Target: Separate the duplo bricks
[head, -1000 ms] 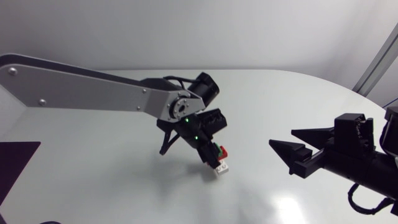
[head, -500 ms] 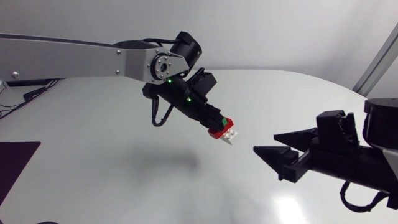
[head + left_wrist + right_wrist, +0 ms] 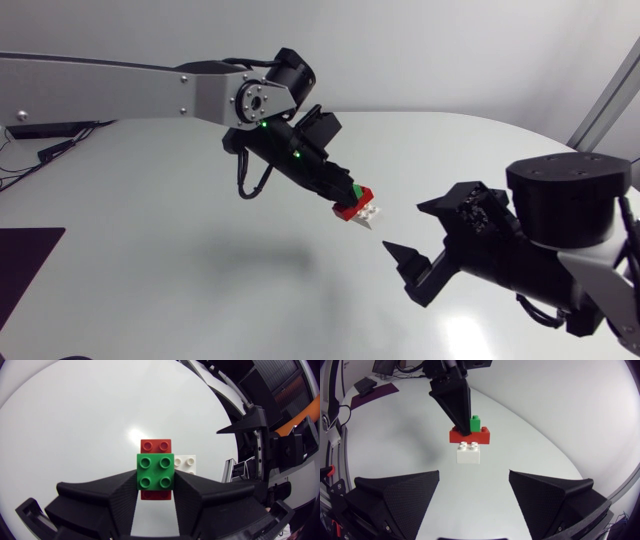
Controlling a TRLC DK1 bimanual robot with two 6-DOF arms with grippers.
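Observation:
A stack of duplo bricks point(image 3: 357, 204) hangs in the air above the table's middle. It is a green brick point(image 3: 155, 471) on a longer red brick point(image 3: 155, 446), with a white brick point(image 3: 185, 463) under the red one. My left gripper point(image 3: 343, 196) is shut on the stack, its fingers point(image 3: 117, 492) pressing the green brick from both sides. Ahead of the right gripper the same green point(image 3: 475, 424), red point(image 3: 470, 436) and white point(image 3: 469, 453) bricks show. My right gripper point(image 3: 408, 230) stands open just right of the stack and slightly lower, apart from it.
The white table point(image 3: 200, 290) lies below both arms. A dark purple mat point(image 3: 25, 265) sits at its front left corner. The left arm's shadow falls on the table under the stack.
My left gripper has lifted the brick stack off the table and carried it slightly right. The right gripper has moved left toward the stack and turned, staying open.

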